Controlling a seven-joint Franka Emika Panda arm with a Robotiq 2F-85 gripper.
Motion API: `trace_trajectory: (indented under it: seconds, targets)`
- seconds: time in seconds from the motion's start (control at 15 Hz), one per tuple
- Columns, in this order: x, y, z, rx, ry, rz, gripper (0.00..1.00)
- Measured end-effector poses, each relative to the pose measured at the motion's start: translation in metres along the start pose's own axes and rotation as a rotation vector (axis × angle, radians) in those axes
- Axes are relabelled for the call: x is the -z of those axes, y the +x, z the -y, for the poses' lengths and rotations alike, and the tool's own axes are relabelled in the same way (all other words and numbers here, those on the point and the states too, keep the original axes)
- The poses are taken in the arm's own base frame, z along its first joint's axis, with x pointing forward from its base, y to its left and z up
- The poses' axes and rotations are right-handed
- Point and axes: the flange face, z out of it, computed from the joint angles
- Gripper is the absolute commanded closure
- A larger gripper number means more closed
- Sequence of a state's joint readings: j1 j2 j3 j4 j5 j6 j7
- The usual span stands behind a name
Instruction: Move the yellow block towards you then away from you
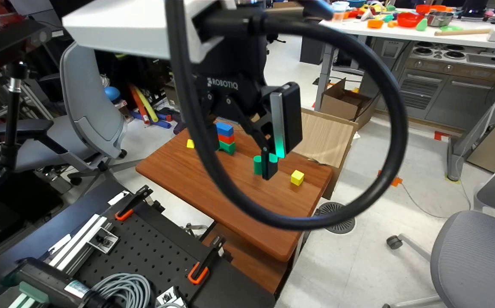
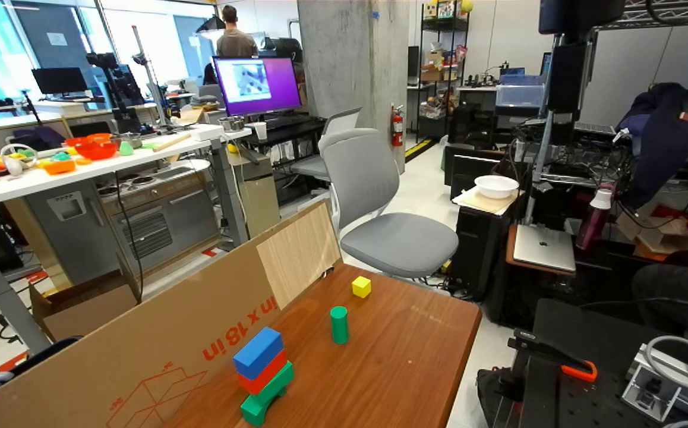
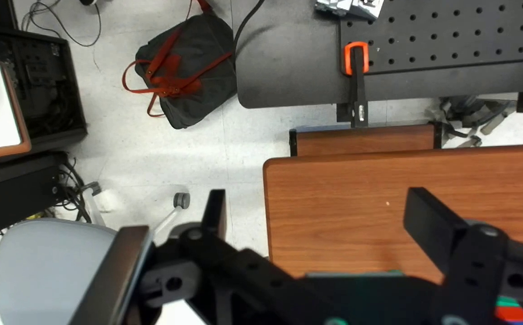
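Yellow block (image 2: 361,286), cubic, flat-faced

Between eleven and twelve o'clock in an exterior view, white ROBOTIQ (image 1: 222,83) stands on the gripper (image 1: 241,155). Between seven and eight o'clock in an exterior view, red "in x 18 in" (image 2: 240,330) runs upside down across the cardboard (image 2: 166,333) (its line drawing (image 2: 157,401) bears what looks like 24). Toward half past three there, an Apple logo (image 2: 543,244) marks the laptop (image 2: 531,254).
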State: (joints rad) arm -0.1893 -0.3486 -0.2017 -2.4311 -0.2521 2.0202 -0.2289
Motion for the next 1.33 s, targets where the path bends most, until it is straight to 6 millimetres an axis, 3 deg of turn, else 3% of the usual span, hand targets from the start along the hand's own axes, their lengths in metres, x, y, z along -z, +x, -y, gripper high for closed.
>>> trace_trajectory:
  seconds: [0.27,0.6,1.0,1.33]
  targets:
    - [0.006,0.038,0.005,-0.021,0.051,-0.025,0.00]
    - [-0.011,0.107,-0.003,-0.075,0.090,-0.039,0.00]
    - [-0.061,0.191,-0.004,-0.115,0.136,0.005,0.00]
    - [-0.115,0.243,0.008,-0.121,0.142,0.059,0.00]
